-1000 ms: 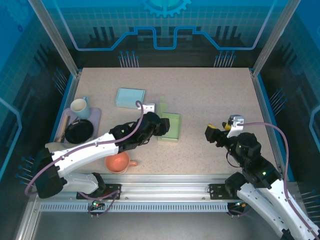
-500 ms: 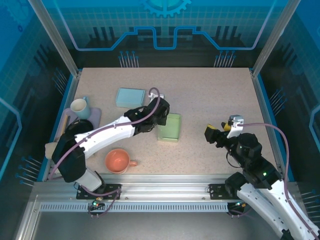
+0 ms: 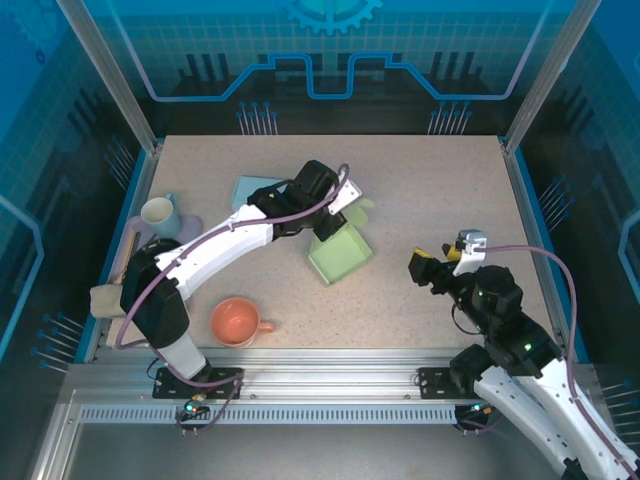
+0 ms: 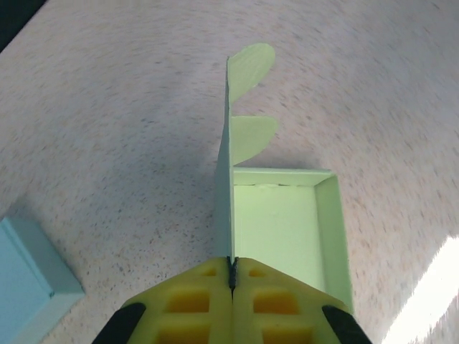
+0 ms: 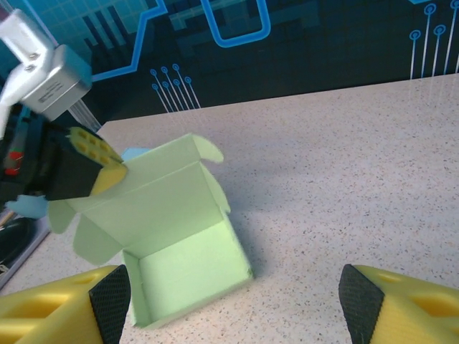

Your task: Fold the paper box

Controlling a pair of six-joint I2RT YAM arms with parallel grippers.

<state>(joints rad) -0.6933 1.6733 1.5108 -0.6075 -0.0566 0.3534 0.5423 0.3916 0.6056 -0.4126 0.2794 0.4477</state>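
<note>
A pale green paper box [image 3: 340,252] sits mid-table, its tray open upward and its lid standing up. My left gripper [image 3: 338,214] is shut on the lid's top edge; in the left wrist view the yellow jaws [image 4: 232,276] pinch the thin lid [image 4: 225,186], with the tray [image 4: 281,222] to its right and two rounded flaps [image 4: 251,132] beyond. My right gripper [image 3: 432,266] stands open to the right of the box, apart from it. The right wrist view shows the box [image 5: 179,265] with its raised lid between my wide-spread fingertips [image 5: 107,297].
A light blue flat box [image 3: 252,188] lies behind the left arm. A cup [image 3: 160,212] and dark dish on a purple mat [image 3: 190,226] stand at the left edge. An orange mug [image 3: 236,322] sits near the front. Bare table stretches right of the box.
The left gripper closed on the box's lid and moved back and right, raising the lid and turning the box. The right arm stayed still.
</note>
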